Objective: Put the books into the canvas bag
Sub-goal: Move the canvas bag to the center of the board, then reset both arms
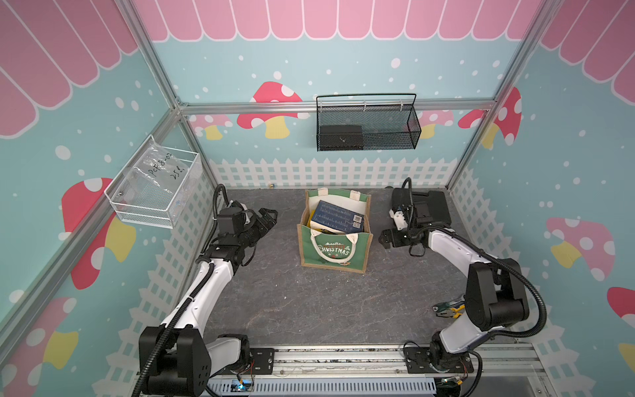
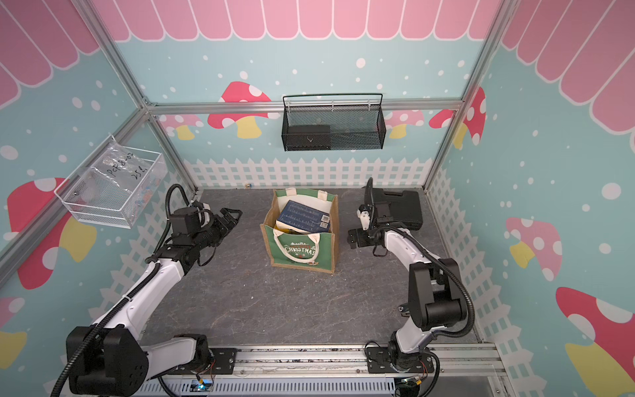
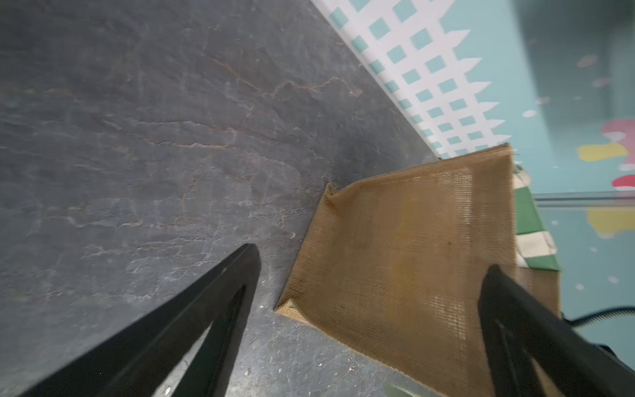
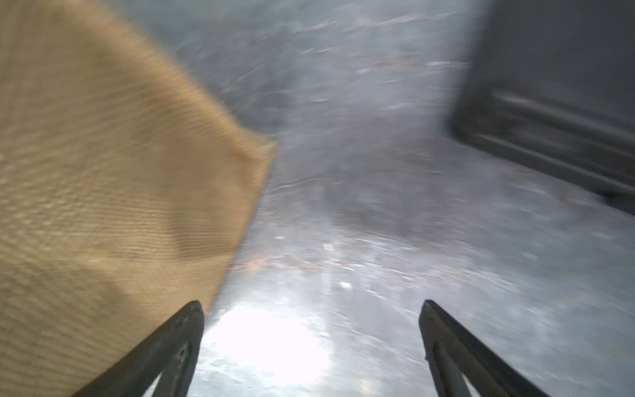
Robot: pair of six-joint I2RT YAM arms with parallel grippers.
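Beside the canvas bag [image 1: 335,252], left arm [image 1: 213,282] and right arm [image 1: 453,247] bend inward, jaws spread, empty.

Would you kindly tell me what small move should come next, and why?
Probably back the left gripper and right gripper away from the canvas bag: both stand open and empty, and the only books visible lie inside it.

One tan jute tote [image 1: 359,249], green panel. Books seen inside: two, navy blue paperback [image 1: 338,214], yellow paperback [image 1: 311,219] edge. One black mesh basket [image 1: 366,146], 12 o'clock. One white wire basket [image 1: 144,214], 10 o'clock. One black plastic case [image 1: 435,204], 2 o'clock. One yellow-handled pliers [image 1: 452,309], 4 o'clock.
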